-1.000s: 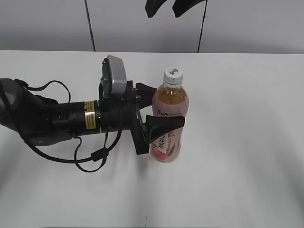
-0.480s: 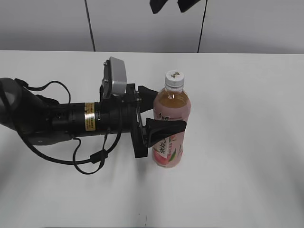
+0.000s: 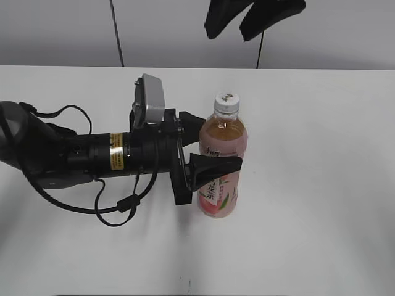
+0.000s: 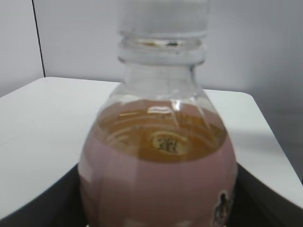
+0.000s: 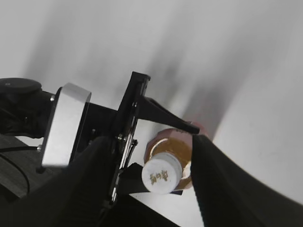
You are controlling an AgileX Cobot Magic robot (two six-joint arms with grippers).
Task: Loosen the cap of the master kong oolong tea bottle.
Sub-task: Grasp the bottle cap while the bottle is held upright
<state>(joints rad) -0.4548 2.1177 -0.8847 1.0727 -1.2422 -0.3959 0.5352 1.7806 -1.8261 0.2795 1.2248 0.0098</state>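
A: Cap first. Condition and position?

B: White, seated on the bottle, which stands upright on the desk near the middle. Nothing touches the cap. The right wrist view shows it from above, with its grey mark, between two dark fingers but well below them.

A: Who holds the bottle?

B: The left tool, lying level from the left, clamped round the bottle's upper body, one finger behind and one across the label. The left wrist view is filled by the shoulder and neck, so the grip sits below the cap.

A: What has changed in the last second?

B: The bottle shifted slightly right and nearer, then settled; it has not moved over the last half second. The right tool, fingers apart, has dropped lower into the top of the exterior view.

A: Meaning?

B: My judgement: the hold is set and the right tool is descending toward the cap. Loosening has not begun.

A: Room?

B: Open desk right and in front of the bottle; the far edge lies behind. The left arm's cable trails on the left, clear of the cap.
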